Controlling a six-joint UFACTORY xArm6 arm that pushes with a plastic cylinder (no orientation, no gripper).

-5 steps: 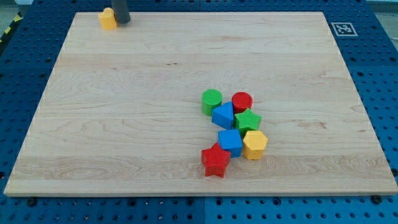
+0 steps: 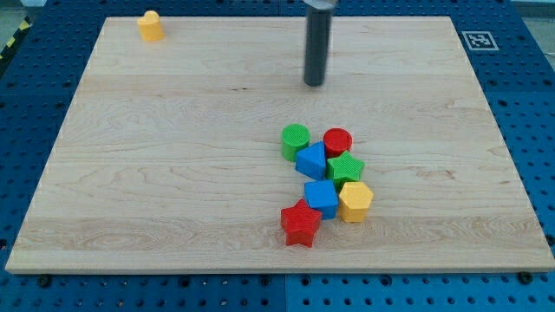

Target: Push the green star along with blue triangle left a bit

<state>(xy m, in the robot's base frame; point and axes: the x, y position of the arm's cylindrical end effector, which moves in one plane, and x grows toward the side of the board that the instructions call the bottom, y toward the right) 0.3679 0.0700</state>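
My tip [image 2: 314,84] hovers above bare board beyond the cluster; no jaws exist. Pushing left, the touching blue triangle [image 2: 311,161] could drag the green cylinder [image 2: 295,140] along.

rod: upright | my tip [image 2: 314,84]: view's upper middle

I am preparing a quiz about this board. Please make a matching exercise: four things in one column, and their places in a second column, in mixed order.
Things:
1. yellow block
2. red star
3. my tip
4. green star

Places:
A. lowest block of the cluster
B. beyond the cluster, touching nothing
C. alone at the board's top left corner
D. just right of the blue triangle

Pairs: 1-C, 2-A, 3-B, 4-D
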